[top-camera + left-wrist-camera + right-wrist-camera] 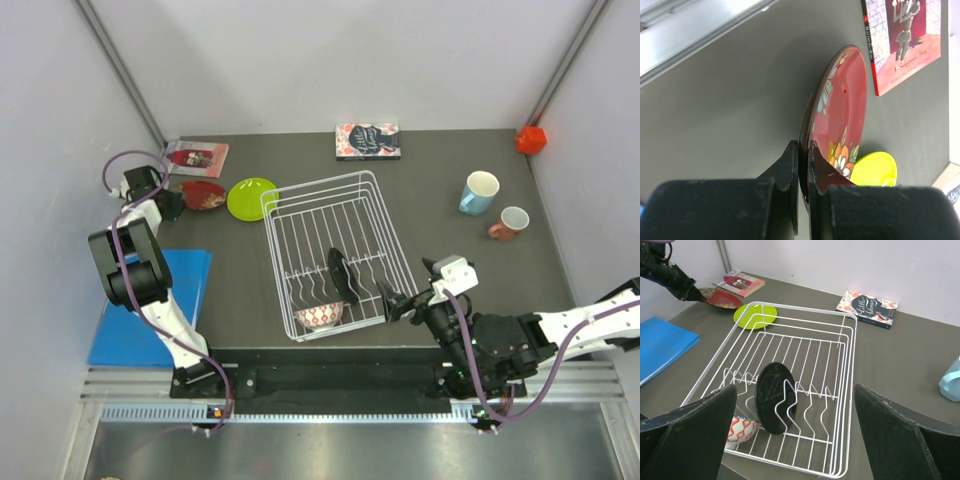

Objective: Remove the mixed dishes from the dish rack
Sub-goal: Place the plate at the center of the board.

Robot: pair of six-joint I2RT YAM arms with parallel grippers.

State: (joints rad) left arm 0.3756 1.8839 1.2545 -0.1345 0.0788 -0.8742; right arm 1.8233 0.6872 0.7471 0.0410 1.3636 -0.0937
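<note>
The white wire dish rack (330, 225) (850, 365) stands mid-table. A black plate (341, 275) (775, 397) stands upright in its slots, and a small patterned bowl (319, 316) (742, 430) sits in its near-left corner. My left gripper (180, 200) (803, 145) is shut on the rim of the red floral plate (203, 194) (840, 110) at the far left, low over the table. The lime-green plate (251, 197) (875, 170) lies flat beside it. My right gripper (395, 300) (795, 387) is open and empty at the rack's near-right corner. A light-blue mug (479, 192) and a pink mug (511, 222) stand on the right.
One book (196, 158) lies just behind the red plate and another (368, 141) at the far middle. A blue folder (150, 305) lies at the near left by the left arm. A red cube (531, 139) sits in the far right corner. Walls enclose the table.
</note>
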